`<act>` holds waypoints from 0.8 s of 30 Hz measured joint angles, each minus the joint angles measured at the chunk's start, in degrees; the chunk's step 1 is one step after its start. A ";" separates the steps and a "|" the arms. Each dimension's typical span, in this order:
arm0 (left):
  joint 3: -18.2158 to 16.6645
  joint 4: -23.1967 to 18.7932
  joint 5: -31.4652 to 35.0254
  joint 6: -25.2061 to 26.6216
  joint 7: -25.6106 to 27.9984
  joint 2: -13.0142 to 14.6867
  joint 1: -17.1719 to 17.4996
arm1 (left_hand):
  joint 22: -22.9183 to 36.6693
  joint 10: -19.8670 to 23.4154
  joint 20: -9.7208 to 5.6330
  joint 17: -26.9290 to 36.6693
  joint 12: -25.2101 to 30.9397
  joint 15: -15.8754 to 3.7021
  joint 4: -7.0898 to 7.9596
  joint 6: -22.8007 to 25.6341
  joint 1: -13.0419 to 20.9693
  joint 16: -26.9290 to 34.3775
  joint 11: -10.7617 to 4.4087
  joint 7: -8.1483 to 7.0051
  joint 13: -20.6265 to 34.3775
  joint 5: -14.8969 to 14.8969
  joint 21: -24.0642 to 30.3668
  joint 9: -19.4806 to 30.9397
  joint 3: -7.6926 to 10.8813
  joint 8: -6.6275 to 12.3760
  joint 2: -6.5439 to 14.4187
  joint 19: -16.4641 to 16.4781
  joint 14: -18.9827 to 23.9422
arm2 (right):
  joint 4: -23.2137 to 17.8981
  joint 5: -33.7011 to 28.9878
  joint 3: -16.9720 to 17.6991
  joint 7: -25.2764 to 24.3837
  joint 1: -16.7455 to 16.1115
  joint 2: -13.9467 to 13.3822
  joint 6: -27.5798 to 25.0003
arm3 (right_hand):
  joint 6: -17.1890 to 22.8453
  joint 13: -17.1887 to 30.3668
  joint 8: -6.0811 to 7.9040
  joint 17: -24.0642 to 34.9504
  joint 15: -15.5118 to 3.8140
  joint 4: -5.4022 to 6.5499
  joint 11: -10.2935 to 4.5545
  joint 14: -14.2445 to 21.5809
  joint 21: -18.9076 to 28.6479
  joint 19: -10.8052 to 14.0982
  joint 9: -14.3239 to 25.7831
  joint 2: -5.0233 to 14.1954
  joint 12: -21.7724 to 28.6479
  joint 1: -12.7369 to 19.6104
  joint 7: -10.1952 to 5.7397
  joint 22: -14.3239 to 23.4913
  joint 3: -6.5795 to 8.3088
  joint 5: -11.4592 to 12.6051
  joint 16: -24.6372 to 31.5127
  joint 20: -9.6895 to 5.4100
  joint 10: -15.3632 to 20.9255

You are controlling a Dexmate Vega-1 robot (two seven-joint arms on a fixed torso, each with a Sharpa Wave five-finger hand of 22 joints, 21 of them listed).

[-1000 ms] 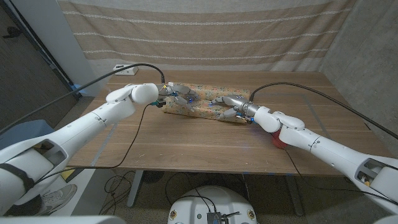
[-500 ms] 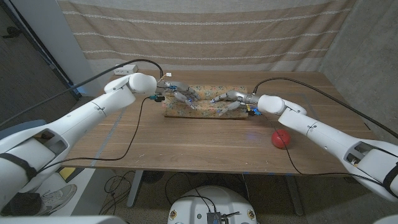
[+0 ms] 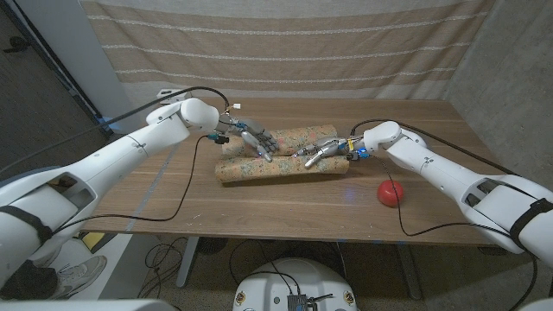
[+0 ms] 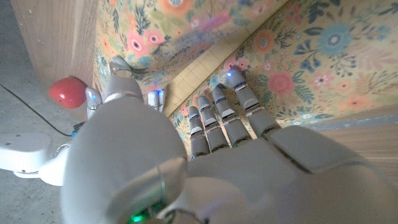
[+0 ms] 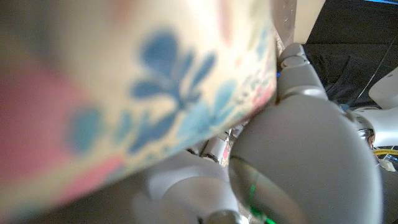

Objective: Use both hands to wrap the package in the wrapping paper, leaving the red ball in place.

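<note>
Partly hidden package (image 3: pixel 281 155), blurred wrapping paper (image 5: pixel 124 93) close-up

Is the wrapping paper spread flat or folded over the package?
Folded over: the wrapping paper curls up in two rolled humps, with the left hand and right hand on it.

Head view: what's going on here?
The robot is wrapping a package in floral wrapping paper at mid-table. The left hand presses on the paper from one end, the right hand holds it at the other, with the paper curled up over the package. The red ball sits untouched near the table's front edge.
</note>
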 measured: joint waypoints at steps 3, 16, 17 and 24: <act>0.09 0.21 -0.40 0.09 -0.19 0.00 -0.20 | 0.01 0.08 0.00 0.00 0.00 0.00 0.00 0.00 -0.03 0.00 0.08 0.00 0.00 0.03 0.00 0.00 0.00 0.00 0.03 0.00 0.00 | 2.43 2.54 0.50 3.29 0.68 1.26 -0.72 | 4.01 -0.30 -0.45 0.16 7.10 0.79 5.18 7.55 0.01 9.04 -0.09 -0.06 -0.44 -0.06 6.02 -0.04 0.79 0.37 -0.43 6.39 5.14; 0.34 -1.12 -0.52 0.38 1.06 0.83 0.09 | 0.06 0.32 -0.01 -0.30 0.00 0.00 0.82 0.32 -0.92 0.00 0.32 0.31 -0.04 0.66 0.01 0.00 0.02 0.01 1.82 0.00 0.00 | -5.09 4.98 3.69 -1.21 -4.24 -2.11 1.68 | 18.04 -0.45 -0.89 0.84 14.04 -1.13 17.41 16.30 2.70 16.01 0.07 -0.14 -2.01 -1.61 16.32 0.13 4.00 0.61 -2.04 8.43 17.78; 0.29 -1.39 -0.50 0.28 1.33 0.92 0.20 | 0.06 0.39 -0.01 -0.25 0.00 0.00 1.04 0.43 -1.07 0.00 0.38 0.42 -0.19 0.66 0.01 0.00 -0.20 0.01 1.67 0.00 0.00 | -7.23 4.17 4.28 -2.86 -5.59 -3.12 2.79 | 18.05 -0.45 -0.89 1.11 13.84 -1.13 17.14 16.09 2.92 15.64 0.08 -0.09 -2.22 -1.67 16.31 0.13 4.00 0.50 -2.10 8.05 18.05; -0.40 -2.87 -0.44 -0.49 2.87 1.36 0.94 | 0.03 0.39 0.11 -0.13 0.00 0.00 1.61 0.94 -2.08 0.00 1.00 0.92 -0.27 0.66 0.00 0.00 -0.77 0.01 2.06 -0.13 0.01 | -18.64 -3.83 7.04 -13.85 -13.18 -8.20 9.25 | 17.41 -0.44 -0.94 4.81 11.45 -0.80 16.79 13.71 6.51 12.02 0.41 -0.10 -3.43 -4.23 14.45 4.59 3.66 -0.20 -1.91 4.44 19.82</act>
